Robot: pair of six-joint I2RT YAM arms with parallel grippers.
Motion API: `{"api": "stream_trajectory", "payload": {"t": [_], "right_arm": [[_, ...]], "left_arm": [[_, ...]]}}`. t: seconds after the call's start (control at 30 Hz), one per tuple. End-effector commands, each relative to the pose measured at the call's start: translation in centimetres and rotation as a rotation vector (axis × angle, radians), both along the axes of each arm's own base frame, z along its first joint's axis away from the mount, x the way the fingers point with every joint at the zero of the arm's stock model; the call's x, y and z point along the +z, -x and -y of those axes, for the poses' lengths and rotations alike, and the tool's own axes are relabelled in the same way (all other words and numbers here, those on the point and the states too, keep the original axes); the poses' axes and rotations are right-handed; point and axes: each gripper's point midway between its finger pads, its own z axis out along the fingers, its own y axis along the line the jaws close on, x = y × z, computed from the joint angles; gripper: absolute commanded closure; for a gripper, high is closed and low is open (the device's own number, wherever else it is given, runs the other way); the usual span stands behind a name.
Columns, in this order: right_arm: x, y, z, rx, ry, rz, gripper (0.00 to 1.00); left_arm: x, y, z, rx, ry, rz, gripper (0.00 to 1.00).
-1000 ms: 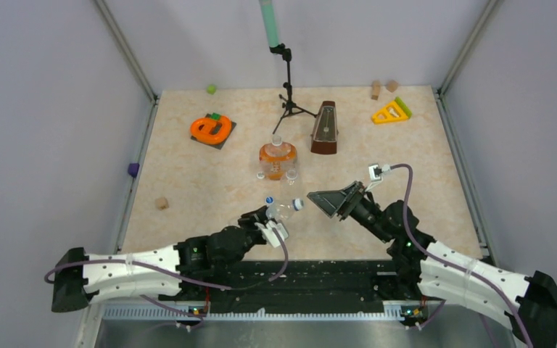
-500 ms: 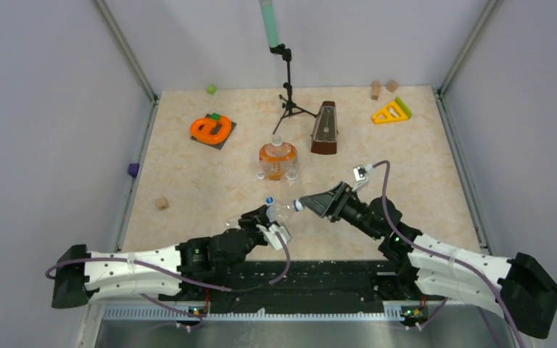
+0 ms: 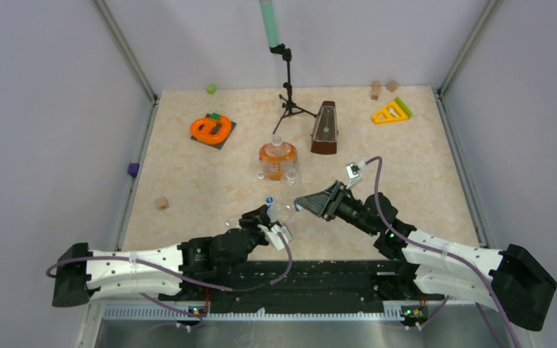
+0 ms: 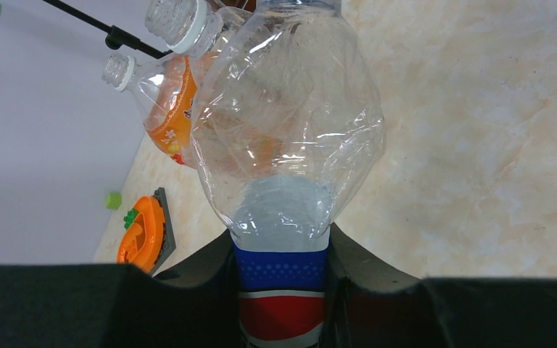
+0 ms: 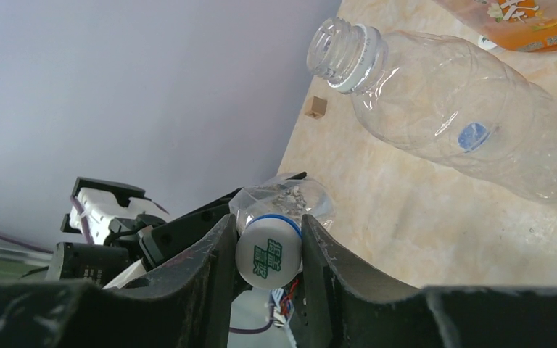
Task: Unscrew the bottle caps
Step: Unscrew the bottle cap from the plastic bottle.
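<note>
My left gripper (image 4: 281, 246) is shut on the blue-and-red label of a clear bottle (image 4: 290, 130) and holds it tilted above the table, neck toward the right arm. The bottle's white cap (image 5: 268, 254), with green print and a blue ring under it, sits squeezed between the fingers of my right gripper (image 5: 268, 250). From above, the two grippers meet at the bottle (image 3: 281, 211) near the table's front middle. A squat orange bottle (image 3: 277, 158) and a plain clear bottle (image 5: 464, 116) stand behind, both with bare necks. A small blue spot shows on the plain clear bottle.
A brown metronome (image 3: 325, 129) and a black stand (image 3: 288, 87) are at the back middle. An orange toy on a grey plate (image 3: 211, 129) is back left, a yellow triangle (image 3: 391, 111) back right. Small wooden blocks (image 3: 162, 203) (image 3: 376, 90) lie apart.
My right arm has swung left up to the bottle's neck and its jaws have closed from wide open onto the white cap. The left arm and bottle have held still.
</note>
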Motion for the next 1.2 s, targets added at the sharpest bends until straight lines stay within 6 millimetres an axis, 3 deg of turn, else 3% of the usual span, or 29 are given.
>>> {"api": "stream_trajectory", "payload": {"t": [0.0,0.03,0.1,0.2,0.27,0.43,0.63,0.67,0.73,0.8,0.9,1.0,1.17], "right_arm": [[3.2,0.2,-0.5,0.026,-0.073,0.057,0.67],[3.2,0.2,-0.4,0.025,-0.072,0.060,0.68],[3.0,0.3,-0.3,0.026,-0.065,0.062,0.60],[2.9,0.5,-0.3,0.034,-0.051,0.074,0.63],[3.0,0.6,-0.2,0.037,-0.047,0.077,0.56],[2.7,0.6,0.0,0.027,-0.041,0.073,0.63],[2.4,0.7,0.0,0.033,-0.029,0.074,0.61],[2.4,0.7,0.0,0.032,-0.030,0.074,0.63],[2.4,0.7,0.0,0.032,-0.026,0.083,0.79],[2.3,0.6,0.1,0.030,-0.017,0.088,0.88],[2.0,0.7,0.2,0.032,0.016,0.114,0.90],[3.2,1.5,0.0,0.083,0.055,0.239,1.00],[4.1,3.5,-0.6,0.227,0.144,0.463,1.00]], "left_arm": [[2.6,-0.3,0.6,0.013,0.083,0.022,1.00],[2.5,-0.2,0.6,0.014,0.083,0.020,1.00],[2.4,-0.3,0.5,0.016,0.083,0.019,1.00],[2.3,-0.2,0.5,0.017,0.085,0.016,1.00],[2.3,-0.2,0.5,0.017,0.086,0.014,1.00],[2.2,-0.2,0.5,0.017,0.089,0.012,1.00],[2.3,-0.2,0.5,0.018,0.099,0.008,1.00],[2.3,-0.2,0.4,0.019,0.097,0.008,1.00],[2.2,-0.2,0.4,0.021,0.097,0.006,1.00],[2.3,-0.1,0.4,0.020,0.099,0.003,1.00],[2.6,0.4,0.5,0.016,0.168,-0.059,1.00],[2.9,2.0,1.5,-0.107,0.241,-0.099,1.00],[4.2,4.2,2.6,-0.262,0.369,-0.201,1.00]]}}
